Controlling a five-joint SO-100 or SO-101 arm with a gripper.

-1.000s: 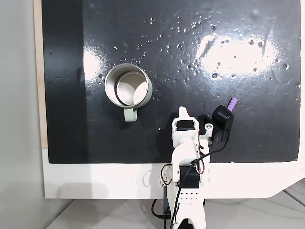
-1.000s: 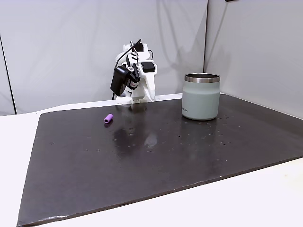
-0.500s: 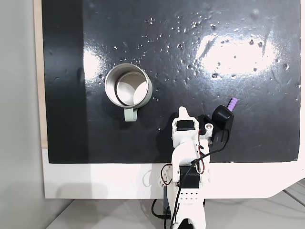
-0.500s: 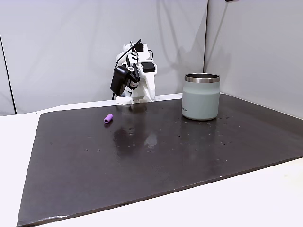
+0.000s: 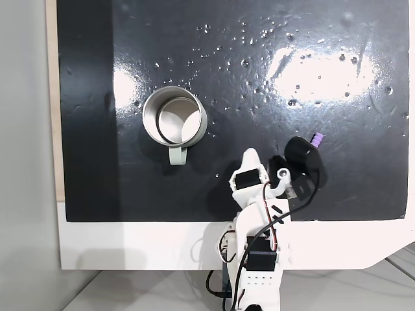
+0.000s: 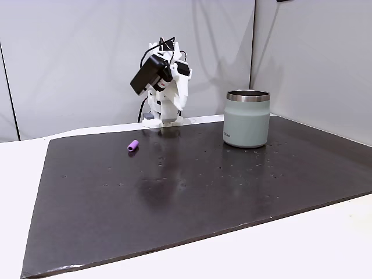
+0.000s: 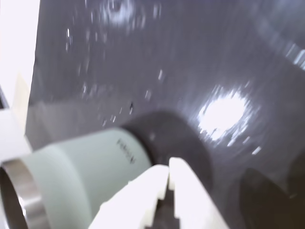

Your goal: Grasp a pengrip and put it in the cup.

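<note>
Reaching comes first: the white two-finger gripper, fingertips seemingly pressed together on nothing, must open and swing to the tiny purple ribbed pengrip near the dark mat's arm-side edge, well apart from the grey-green metal-lined cup.

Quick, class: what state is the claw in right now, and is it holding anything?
Claw: closed, fingertips together, holding nothing. The pengrip lies on the mat, away from the claw.
</note>
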